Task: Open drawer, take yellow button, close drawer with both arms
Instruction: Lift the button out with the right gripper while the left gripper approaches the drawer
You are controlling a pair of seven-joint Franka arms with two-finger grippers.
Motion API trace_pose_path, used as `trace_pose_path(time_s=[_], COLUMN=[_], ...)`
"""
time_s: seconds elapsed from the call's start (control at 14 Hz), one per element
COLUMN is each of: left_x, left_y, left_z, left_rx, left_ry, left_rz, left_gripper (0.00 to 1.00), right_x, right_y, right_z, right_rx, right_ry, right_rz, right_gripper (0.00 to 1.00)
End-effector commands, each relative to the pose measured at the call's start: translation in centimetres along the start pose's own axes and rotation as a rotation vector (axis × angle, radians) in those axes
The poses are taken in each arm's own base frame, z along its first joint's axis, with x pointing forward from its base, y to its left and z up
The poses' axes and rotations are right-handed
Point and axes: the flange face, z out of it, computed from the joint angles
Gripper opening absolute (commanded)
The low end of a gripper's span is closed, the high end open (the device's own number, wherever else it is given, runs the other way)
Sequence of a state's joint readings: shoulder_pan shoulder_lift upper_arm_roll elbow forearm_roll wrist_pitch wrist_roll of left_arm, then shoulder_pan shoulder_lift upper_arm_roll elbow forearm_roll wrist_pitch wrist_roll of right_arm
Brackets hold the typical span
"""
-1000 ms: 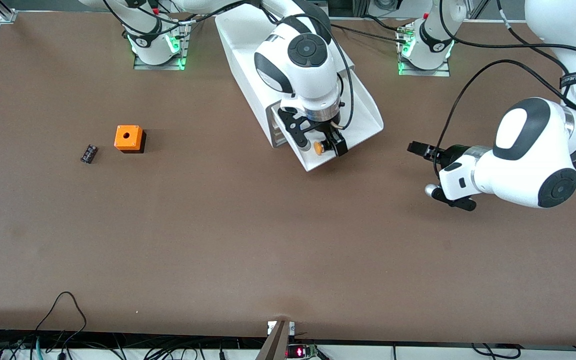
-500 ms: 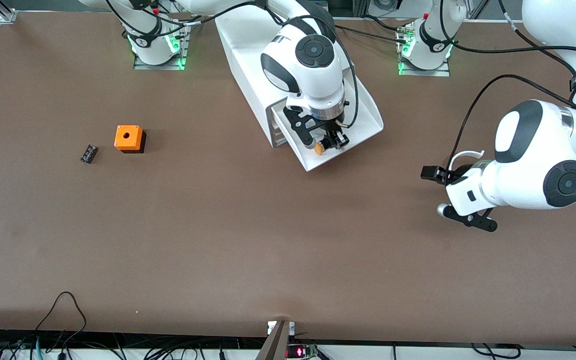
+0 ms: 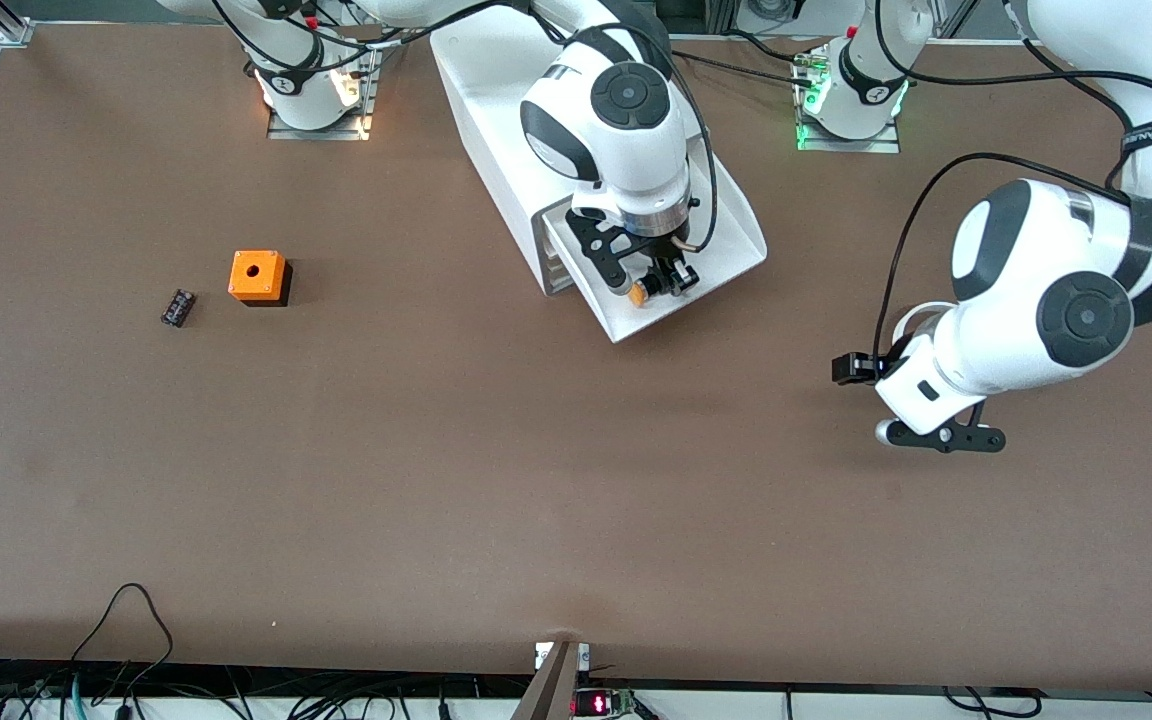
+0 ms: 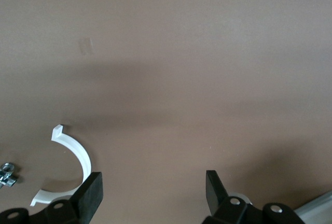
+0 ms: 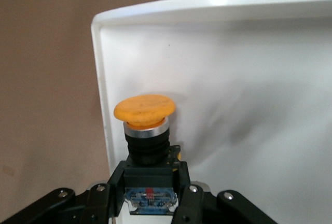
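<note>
Brown table (image 3: 436, 480); right gripper (image 3: 658, 284) clamps button (image 3: 638, 295) over drawer (image 3: 726, 250), left gripper (image 4: 153, 193) spread.

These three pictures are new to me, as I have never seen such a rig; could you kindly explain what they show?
Two white robot arms work at a brown table. The wide picture looks down from a high camera facing them. The other two come from cameras on each arm's wrist.

The right hand is over the pulled-out top drawer of a white cabinet. It is shut on an orange-capped button, as the right wrist view shows.

The left hand is open and waits over bare table, near a white curved piece.

Toward the right arm's end lie an orange cube and a small black component.
</note>
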State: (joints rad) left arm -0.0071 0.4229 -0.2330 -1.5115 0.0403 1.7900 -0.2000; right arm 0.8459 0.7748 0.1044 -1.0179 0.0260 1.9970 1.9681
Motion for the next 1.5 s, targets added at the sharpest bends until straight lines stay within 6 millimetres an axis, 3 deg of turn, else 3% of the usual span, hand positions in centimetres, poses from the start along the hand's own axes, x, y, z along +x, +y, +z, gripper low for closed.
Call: trace_pose_path(time_s=[0.0, 0.21, 0.43, 0.57, 0.93, 1.21, 1.43], left_x=[-1.7, -1.7, -1.8, -2.1, -4.1, -6.6, -8.5], left_y=[-0.6, -0.7, -0.6, 0.5, 7.8, 14.0, 16.9], left_z=[-0.1, -0.1, -0.1, 0.4, 4.3, 5.4, 6.4], left_rx=[0.032, 0.030, 0.019, 0.019, -0.042, -0.068, -0.067], left_ry=[0.029, 0.029, 0.027, 0.020, 0.064, 0.039, 0.019], left_rz=[-0.018, -0.018, -0.056, -0.179, -0.361, -0.536, -0.593], left_gripper=[0.88, 0.89, 0.88, 0.87, 0.87, 0.87, 0.87], right_x=[-0.1, 3.0, 9.0, 14.2, 26.0, 36.0, 44.4], right_y=[0.1, -0.4, -1.2, -1.8, -1.2, 0.5, 2.6], right_z=[-5.6, -9.2, -12.7, -15.2, -18.8, -20.1, -20.0], right_rx=[0.020, 0.011, -0.028, -0.044, -0.122, -0.194, -0.219], right_ry=[-0.010, 0.006, -0.008, -0.023, -0.042, -0.087, -0.133], right_rz=[0.010, -0.087, -0.227, -0.306, -0.523, -0.696, -0.801], right_gripper=[0.00, 0.00, 0.00, 0.00, 0.00, 0.00, 0.00])
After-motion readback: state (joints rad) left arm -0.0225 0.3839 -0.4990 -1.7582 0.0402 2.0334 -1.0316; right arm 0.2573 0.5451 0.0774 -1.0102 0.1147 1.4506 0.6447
